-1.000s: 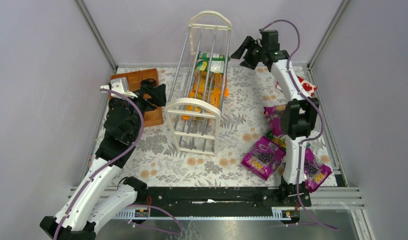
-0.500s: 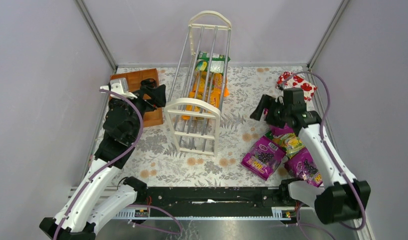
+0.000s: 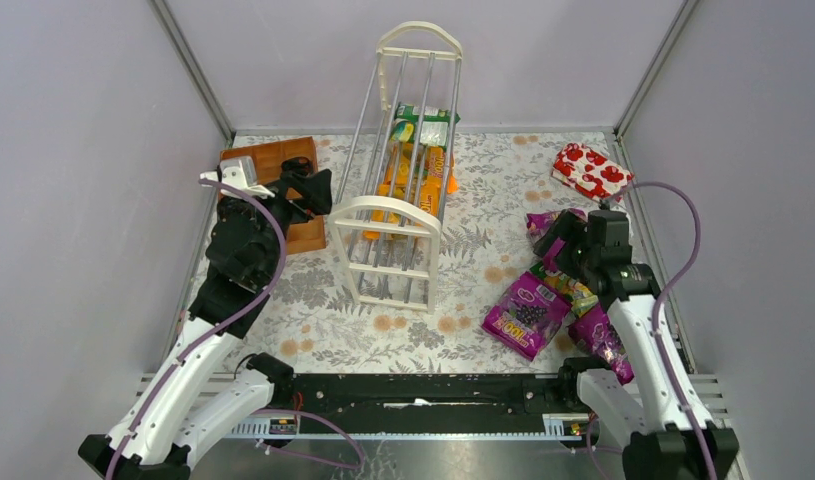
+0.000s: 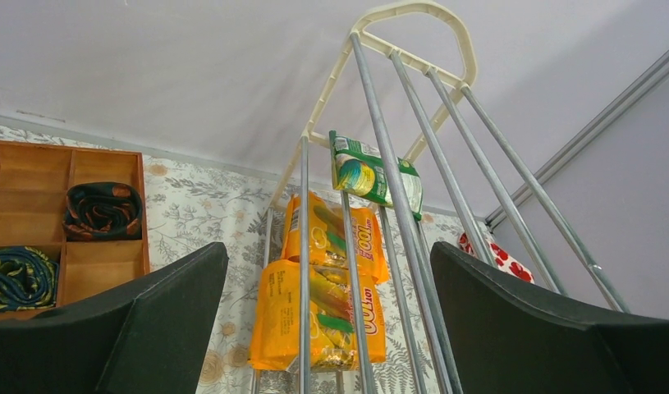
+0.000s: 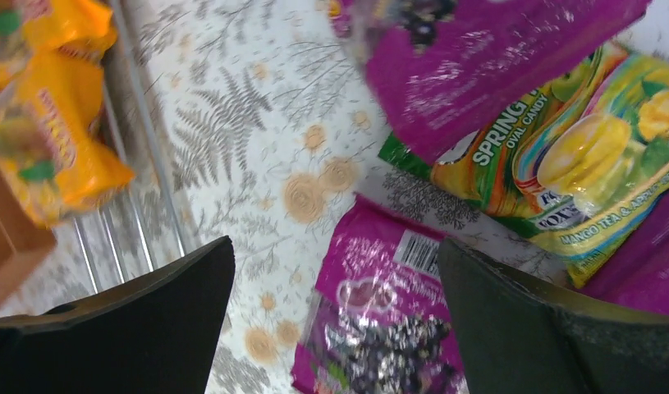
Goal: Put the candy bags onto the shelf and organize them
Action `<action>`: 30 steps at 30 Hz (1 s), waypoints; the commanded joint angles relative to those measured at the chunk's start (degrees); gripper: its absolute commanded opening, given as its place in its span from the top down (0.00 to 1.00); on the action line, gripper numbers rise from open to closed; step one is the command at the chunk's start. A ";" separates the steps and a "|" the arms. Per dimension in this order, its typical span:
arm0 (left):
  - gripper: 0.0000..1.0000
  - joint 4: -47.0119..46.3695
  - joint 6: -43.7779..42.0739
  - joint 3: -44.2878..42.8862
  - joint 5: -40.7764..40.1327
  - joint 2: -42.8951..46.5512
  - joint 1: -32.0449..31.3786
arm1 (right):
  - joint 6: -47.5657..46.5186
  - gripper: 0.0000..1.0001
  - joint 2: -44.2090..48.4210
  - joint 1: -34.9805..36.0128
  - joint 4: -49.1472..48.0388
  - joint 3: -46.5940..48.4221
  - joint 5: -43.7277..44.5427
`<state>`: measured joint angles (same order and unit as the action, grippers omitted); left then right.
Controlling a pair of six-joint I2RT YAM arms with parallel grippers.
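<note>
- Three glossy plastic candy bags sit among the thin silver rods of the tall cream-white shelf, mid-table. Two are orange-yellow bags printed "100", one nearer than the other. The last is a green bag at the far end, its lettering too small to read.
- Four more lie on the floral tablecloth at the near right: a purple grape bag marked "100", a second purple bag right of it, and a third purple bag farther back. Between them is a green-and-yellow bag reading "SPRING", "OVAL CANDY" and "MANGO TEA & APPLE TEA".
- The third purple bag overlaps the green-and-yellow bag's far edge.
- The right gripper hovers over this cluster, fingers spread wide, holding nothing.
- The left gripper is raised left of the shelf and faces it, fingers likewise apart and empty.
- A brown wooden compartment tray stands at the far left, with dark rolled cloths in two compartments.
- A white folded cloth with red shapes lies far right, apart from the bags.
</note>
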<state>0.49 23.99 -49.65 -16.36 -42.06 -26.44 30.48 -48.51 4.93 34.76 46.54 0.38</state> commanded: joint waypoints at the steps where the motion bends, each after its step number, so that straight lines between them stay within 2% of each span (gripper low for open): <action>1: 0.01 -0.73 -0.83 -0.54 -0.40 1.28 -1.12 | 10.56 0.00 -3.14 -8.58 -13.94 -6.82 -5.35; 3: 0.01 -0.71 -0.87 -0.54 -0.53 1.63 -1.45 | 15.12 0.00 -4.32 -12.01 -20.41 -10.35 -9.59; 5: 0.01 -0.67 -0.96 -0.59 -0.80 1.85 -1.83 | 18.15 0.00 -4.98 -13.75 -23.39 -11.93 -9.85; 9: 0.01 -0.58 -1.38 -0.79 -1.36 2.32 -2.54 | 18.75 0.00 -4.52 -15.04 -24.26 -13.12 -4.50; 17: 0.01 -0.58 -1.71 -1.00 -2.22 2.78 -3.26 | 19.27 0.00 -11.15 -22.74 -28.43 -12.76 -8.38; 20: 0.01 -0.58 -1.84 -0.99 -2.48 2.87 -3.27 | 19.74 0.00 -14.48 -23.59 -31.34 -13.17 -8.56; 24: 0.01 -0.58 -1.91 -1.04 -2.64 2.85 -3.27 | 18.58 0.00 -20.11 -23.65 -34.02 -12.20 -8.89; 30: 0.01 -0.58 -1.93 -0.91 -2.91 2.91 -3.25 | 11.67 0.03 -31.01 -23.60 -37.47 -7.50 -11.60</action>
<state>0.84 22.87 -49.65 -17.98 -39.81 -29.47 47.55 -73.97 -18.50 1.78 34.11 -8.40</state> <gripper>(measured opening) 0.987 0.994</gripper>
